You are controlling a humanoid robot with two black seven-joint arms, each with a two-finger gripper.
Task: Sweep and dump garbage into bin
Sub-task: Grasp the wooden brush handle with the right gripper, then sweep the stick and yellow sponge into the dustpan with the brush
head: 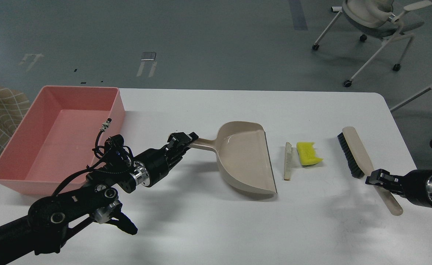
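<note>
Roughly at mid-table, the left gripper point(186, 140) was clenched on the end of the beige dustpan's point(246, 159) handle. Pan lay on the white table point(216, 224), its open mouth facing the right edge, its straight lip running near-to-far.

Garbage lay just beyond that lip, toward the right edge. The off-white wedge point(287, 161) was closest, a thin strip lying nearly parallel to the lip and apart from it by a narrow gap. The yellow sponge piece point(308, 153) sat just beside the wedge on its right, not clearly touching it; its dark green backing showed only as a thin edge at the near side.

Further right, the brush point(359, 157) lay angled, black bristles facing the scraps, bristled head toward the far edge, bare handle end pointing at the near-right corner. The right gripper point(375, 179) was on the handle just below the bristles, fingers seemingly set either side of it. Whether they were actually clamped on it, I could not tell: the fingers were dark and small in view.

The bin point(113, 106), a pink tub, stood at the far-left corner, hanging slightly past the left edge. Nothing showed inside it. It was well apart from the scraps, with the dustpan and left arm between.
</note>
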